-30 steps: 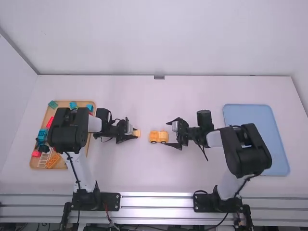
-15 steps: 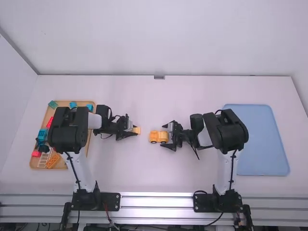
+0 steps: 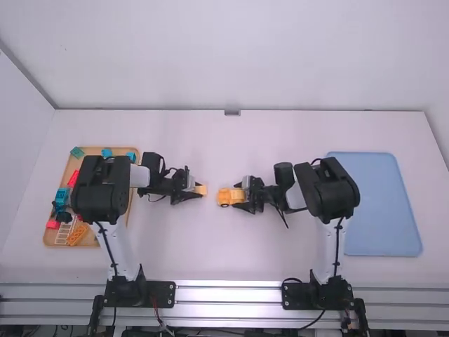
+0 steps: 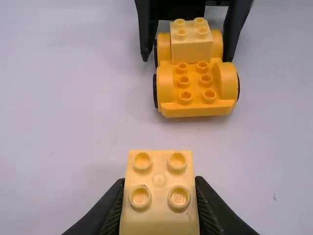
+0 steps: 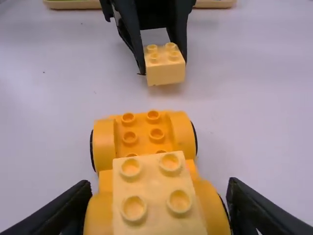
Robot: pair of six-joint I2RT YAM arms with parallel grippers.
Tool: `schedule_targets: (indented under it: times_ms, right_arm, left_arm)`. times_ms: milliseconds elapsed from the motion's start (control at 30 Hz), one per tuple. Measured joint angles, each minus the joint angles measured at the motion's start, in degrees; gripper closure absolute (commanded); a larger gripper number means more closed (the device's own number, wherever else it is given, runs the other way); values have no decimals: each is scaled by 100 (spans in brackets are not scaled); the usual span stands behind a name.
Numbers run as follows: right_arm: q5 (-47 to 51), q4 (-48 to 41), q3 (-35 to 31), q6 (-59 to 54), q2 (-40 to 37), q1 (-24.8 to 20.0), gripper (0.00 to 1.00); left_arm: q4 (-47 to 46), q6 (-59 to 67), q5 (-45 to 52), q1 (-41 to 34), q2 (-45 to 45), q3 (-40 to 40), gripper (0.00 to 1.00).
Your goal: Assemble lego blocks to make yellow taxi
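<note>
**At the middle of the table, one block waits while the car base is taken between two fingers**

On the white table (image 3: 210, 260), the wheeled base (image 5: 181, 132) of the taxi stands upright on its wheels, and a mounted block (image 4: 191, 49) sits on its one end. This end is toward the right gripper (image 5: 159, 182). The fingers of this gripper are spread, one at each side of the base, near the wheels; whether they touch it, one cannot tell. Such a placement seems chosen to steady the base from both sides, so that it does not roll when a piece is pressed on.

The left gripper (image 4: 160, 181) pinches a loose yellow block (image 4: 159, 215) by two opposite sides. Its studs face up, and so its underside is probably free for joining. The block is well apart from the base, in front of the end with bare studs.

In the wooden tray (image 3: 50, 239) lie spare pieces, among them a red block (image 3: 72, 178); the blue tray (image 3: 382, 232) is at the other side.

The assembly looks partly done. The next step is probably to grip the base firmly; a crooked closing could turn it.
</note>
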Motion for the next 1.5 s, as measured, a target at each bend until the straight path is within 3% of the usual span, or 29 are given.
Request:
schedule_targets:
  times_ms: [200,333,867,1200,1500]
  right_arm:
    - [-28,20,-20,-76,0,7,48]
    - [-66,31,-17,-76,0,9,53]
    - [85,46,-17,-48,-2,199,53]
    - [101,63,-17,0,-2,192,54]
    - [105,76,-17,15,-2,160,54]
  left_arm:
    - [4,-269,-173,-256,-2,70,98]
    - [0,-341,-184,-378,-7,101,98]
    - [-391,-487,-9,-732,-901,107,98]
    - [1469,-1668,-533,-1322,-898,-326,98]
    - [1436,-2122,-684,-1351,-890,-437,98]
